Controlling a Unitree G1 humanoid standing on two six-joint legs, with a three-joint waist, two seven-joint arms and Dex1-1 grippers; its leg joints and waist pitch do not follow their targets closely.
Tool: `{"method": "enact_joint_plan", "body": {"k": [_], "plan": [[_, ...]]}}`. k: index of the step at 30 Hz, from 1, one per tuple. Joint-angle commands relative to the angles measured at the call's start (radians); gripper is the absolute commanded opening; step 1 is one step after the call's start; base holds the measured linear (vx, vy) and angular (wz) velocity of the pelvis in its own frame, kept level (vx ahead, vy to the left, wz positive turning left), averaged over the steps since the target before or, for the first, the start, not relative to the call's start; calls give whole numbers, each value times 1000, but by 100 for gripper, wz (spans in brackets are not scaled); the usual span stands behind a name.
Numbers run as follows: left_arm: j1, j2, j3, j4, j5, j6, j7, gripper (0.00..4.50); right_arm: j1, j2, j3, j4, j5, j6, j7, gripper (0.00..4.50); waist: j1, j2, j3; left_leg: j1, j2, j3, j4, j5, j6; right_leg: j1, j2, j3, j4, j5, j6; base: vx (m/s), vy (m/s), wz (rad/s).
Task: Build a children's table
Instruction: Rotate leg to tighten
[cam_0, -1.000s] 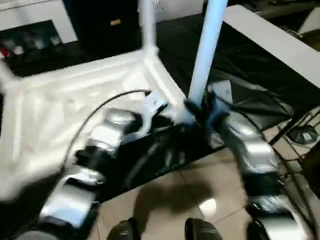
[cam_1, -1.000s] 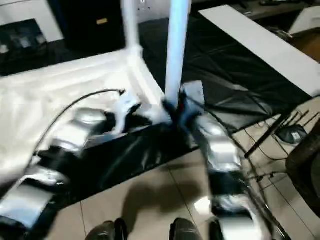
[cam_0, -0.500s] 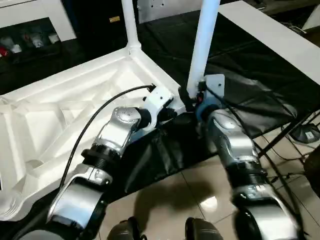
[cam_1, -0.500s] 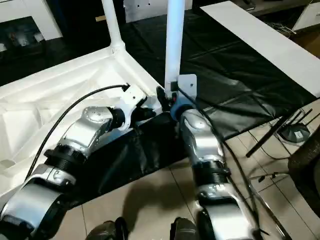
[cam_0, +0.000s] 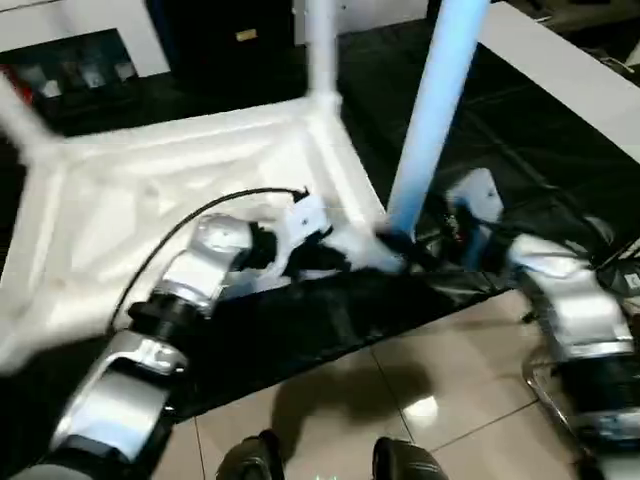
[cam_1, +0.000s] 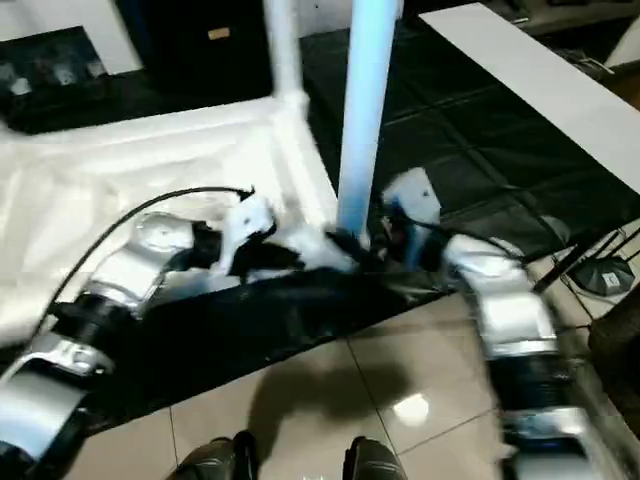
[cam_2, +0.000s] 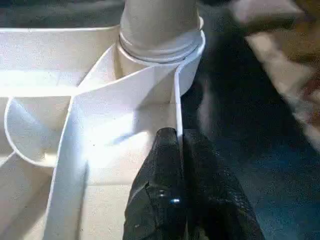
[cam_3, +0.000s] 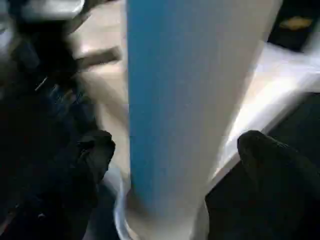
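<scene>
The left gripper (cam_2: 176, 150) is pinched onto the thin side wall of the white plastic tabletop (cam_0: 150, 200), which lies ribbed side up on the black-covered work surface (cam_0: 540, 130). The right gripper (cam_3: 175, 150) has its two black fingers (cam_3: 270, 160) spread to either side of a long white cylindrical leg (cam_0: 432, 110) standing upright in the near corner socket (cam_2: 160, 55). Another upright white leg (cam_0: 321, 45) rises from the far corner.

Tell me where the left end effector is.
In the left wrist view, the left end effector pinches the tabletop's rim just below the corner socket holding a leg.
</scene>
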Motion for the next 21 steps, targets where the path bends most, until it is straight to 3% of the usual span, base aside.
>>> {"method": "enact_joint_plan", "body": {"k": [1,4,5,6,7,8,11,21], "plan": [[2,8,-70,16,27,-30,-90,0,6,-23,29,-21,25,-5,99,444,-2,-20,-81,26,49,-10,-48,-118,177,57,-47,35,-60,-53,-288,0,0,0],[0,24,-86,17,29,-46,-140,0,3,-49,40,-14,43,-8,170,444,6,-19,-82,28,53,-9,-48,-117,178,55,-49,35,-59,-58,-294,0,0,0],[-1,31,-94,16,27,-53,-165,0,0,-58,43,-8,53,-1,203,444,7,-27,-81,28,53,-7,-48,-109,180,53,-49,36,-58,-49,-297,0,0,0],[-1,31,-94,16,27,-53,-165,0,0,-58,43,-8,53,-1,203,444,9,-24,-83,28,52,-8,-47,-103,181,55,-50,36,-55,-42,-299,0,0,0],[-3,38,-105,17,24,-63,-196,0,-7,-73,53,3,67,8,254,428,11,-23,-82,28,53,-8,-47,-93,183,53,-49,36,-54,-38,-300,0,0,0],[-6,45,-116,17,22,-78,-227,0,-14,-84,66,12,81,18,307,417,10,-32,-83,27,53,-7,-46,-90,189,54,-49,36,-54,-32,-302,0,0,0],[-17,53,-136,30,26,-113,-286,0,-36,-99,102,40,100,19,410,385,12,-27,-83,27,52,-7,-44,-89,199,54,-51,35,-54,-37,-303,0,0,0],[-23,54,-145,30,29,-131,-323,0,-65,-83,158,76,85,8,495,303,19,-32,-81,30,56,-5,-47,-93,186,50,-52,36,-53,-53,-307,0,0,0]]}}
